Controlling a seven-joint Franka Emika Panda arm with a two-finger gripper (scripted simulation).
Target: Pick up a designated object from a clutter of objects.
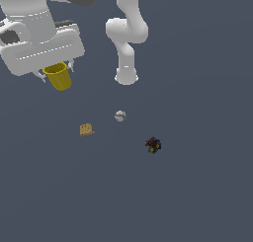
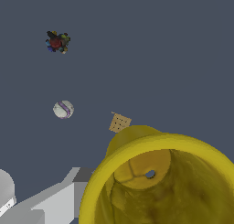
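Observation:
The designated object, a bright yellow tapered cup [image 1: 59, 78], hangs well above the floor at the exterior view's upper left. My gripper [image 1: 56, 71] is shut on its rim, with a small finger showing at each side. In the wrist view the yellow cup [image 2: 160, 182] looms very close, its hollow inside facing the camera. The rest of the clutter lies below on the floor: a tan flat block [image 1: 86, 130], a whitish ball [image 1: 120, 116] and a dark lumpy object [image 1: 153, 145] with red and green bits. The wrist view also shows the block [image 2: 119, 123], the ball [image 2: 63, 109] and the lumpy object [image 2: 57, 42].
The arm's white base column [image 1: 126, 77] stands behind the ball in the exterior view. Grey arm parts [image 2: 50, 200] show beside the cup in the wrist view. The floor is plain dark grey.

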